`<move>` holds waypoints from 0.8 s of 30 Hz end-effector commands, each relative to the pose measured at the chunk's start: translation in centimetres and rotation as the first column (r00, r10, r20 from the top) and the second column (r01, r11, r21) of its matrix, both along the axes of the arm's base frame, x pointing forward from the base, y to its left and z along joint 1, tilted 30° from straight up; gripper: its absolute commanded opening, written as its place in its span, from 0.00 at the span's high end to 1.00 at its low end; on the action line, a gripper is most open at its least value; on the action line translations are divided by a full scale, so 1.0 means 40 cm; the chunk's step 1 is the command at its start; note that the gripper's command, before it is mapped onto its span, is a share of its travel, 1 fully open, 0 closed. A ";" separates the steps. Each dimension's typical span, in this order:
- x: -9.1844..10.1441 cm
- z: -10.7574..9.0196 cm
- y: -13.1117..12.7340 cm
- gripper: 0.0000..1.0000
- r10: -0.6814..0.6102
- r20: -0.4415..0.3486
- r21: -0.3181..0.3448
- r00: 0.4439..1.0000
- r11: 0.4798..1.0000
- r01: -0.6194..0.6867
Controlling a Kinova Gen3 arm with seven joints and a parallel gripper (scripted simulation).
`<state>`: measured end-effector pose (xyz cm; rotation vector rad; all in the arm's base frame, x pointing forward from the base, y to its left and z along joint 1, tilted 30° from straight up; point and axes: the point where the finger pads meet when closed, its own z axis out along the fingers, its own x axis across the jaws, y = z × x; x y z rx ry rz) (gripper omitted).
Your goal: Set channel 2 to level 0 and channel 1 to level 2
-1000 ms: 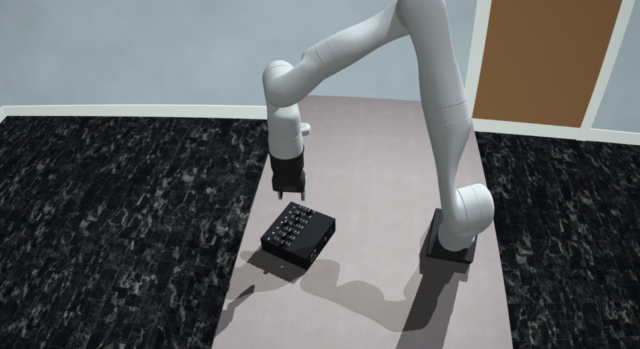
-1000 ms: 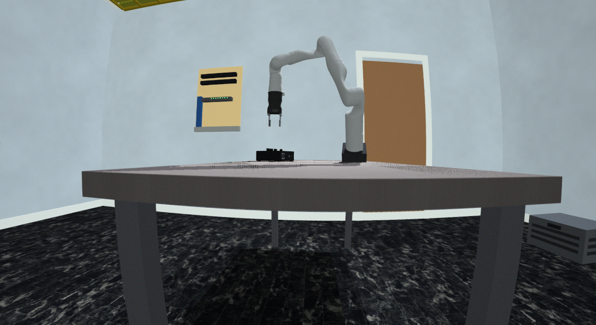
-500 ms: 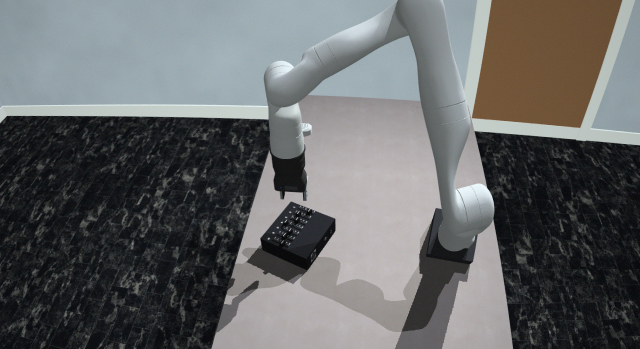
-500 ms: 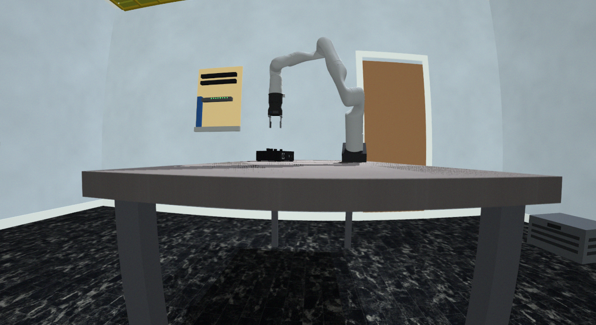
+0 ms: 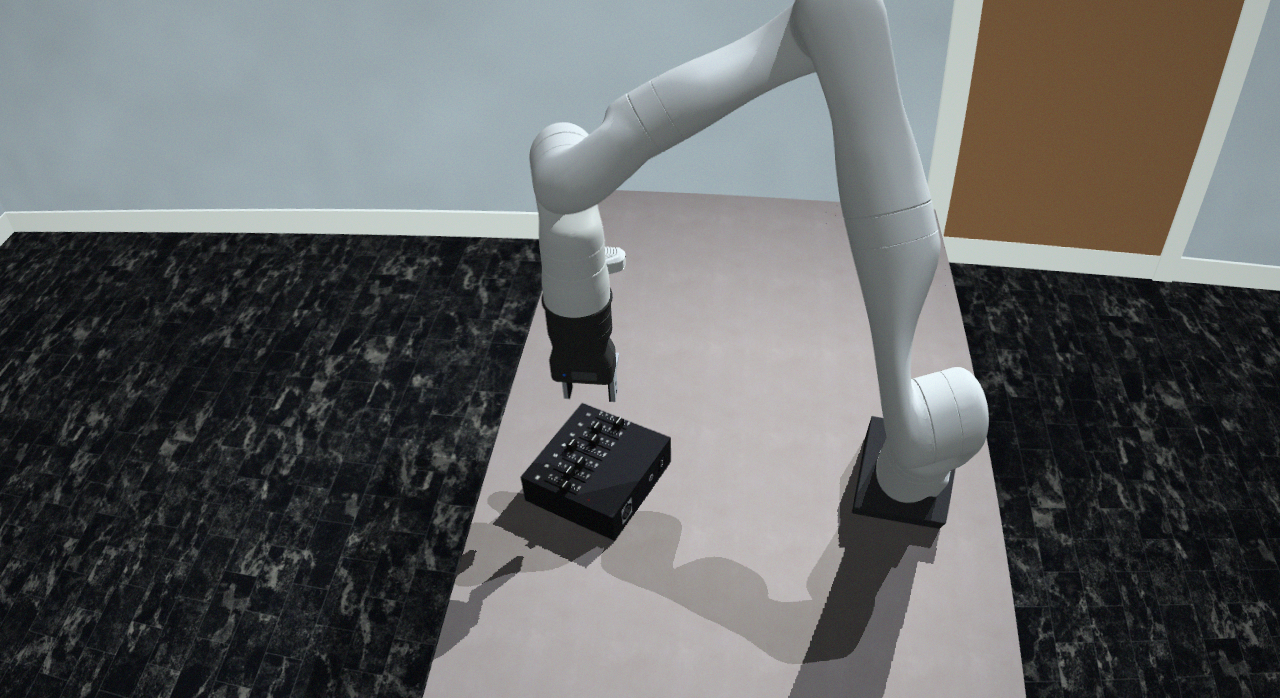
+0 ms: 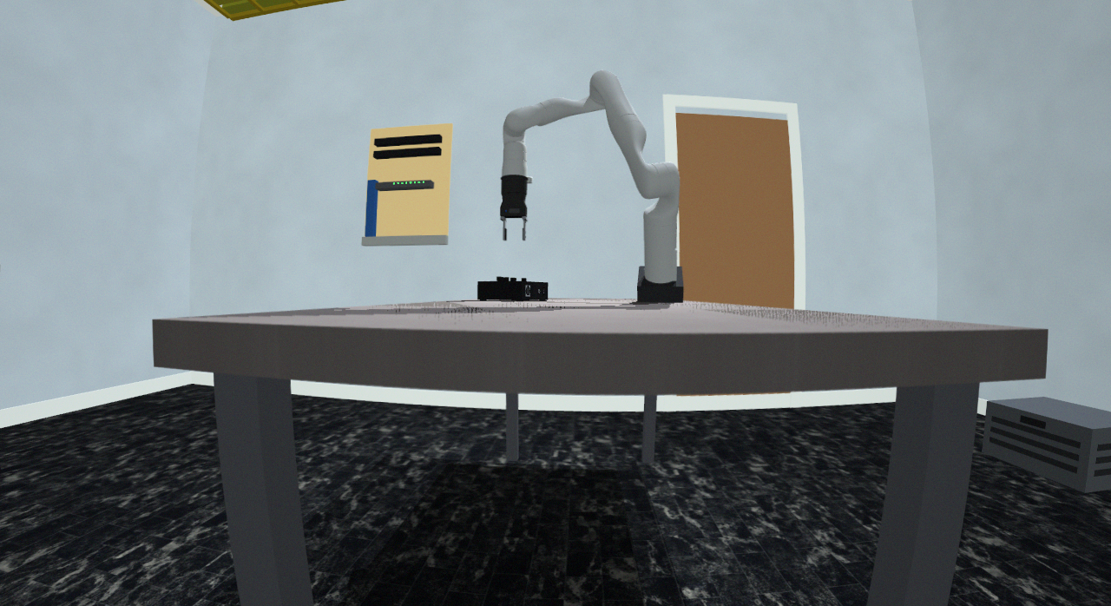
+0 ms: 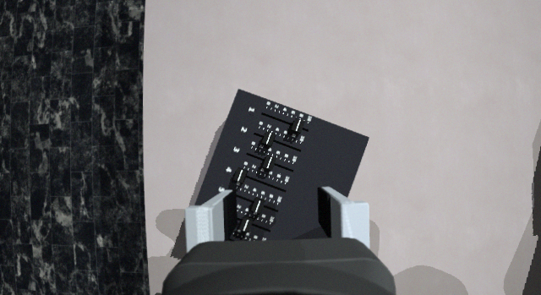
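Note:
The black lighting desk (image 5: 626, 479) (image 6: 512, 290) (image 7: 325, 160) stands flat on the table (image 5: 760, 336) (image 6: 543, 345) (image 7: 423, 75), near the table's left edge and turned at an angle. Several faders run in a row along one side. In the wrist view the channel 1 cap (image 7: 297, 127) sits near the high end of its scale. The channel 2 cap (image 7: 268, 139) sits in the lower part of its scale. My gripper (image 5: 589, 393) (image 6: 513, 235) (image 7: 277, 206) is open and empty. It hangs well above the desk's fader side, pointing straight down. Its fingers hide part of the nearest faders.
The arm's base (image 5: 899, 497) (image 6: 660, 292) stands on the table to the right of the desk. The table's left edge (image 7: 144, 117) runs close beside the desk, with dark floor beyond. A grey box (image 6: 1048, 439) lies on the floor at the right.

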<state>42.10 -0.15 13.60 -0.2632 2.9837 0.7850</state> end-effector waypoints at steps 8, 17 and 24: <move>0.001 0.000 -0.001 0.00 -0.001 0.000 0.001 1.000 1.000 0.001; 0.001 0.000 -0.001 0.00 -0.003 -0.001 0.001 1.000 1.000 0.003; 0.002 -0.004 0.002 0.00 -0.028 -0.015 0.003 1.000 1.000 0.028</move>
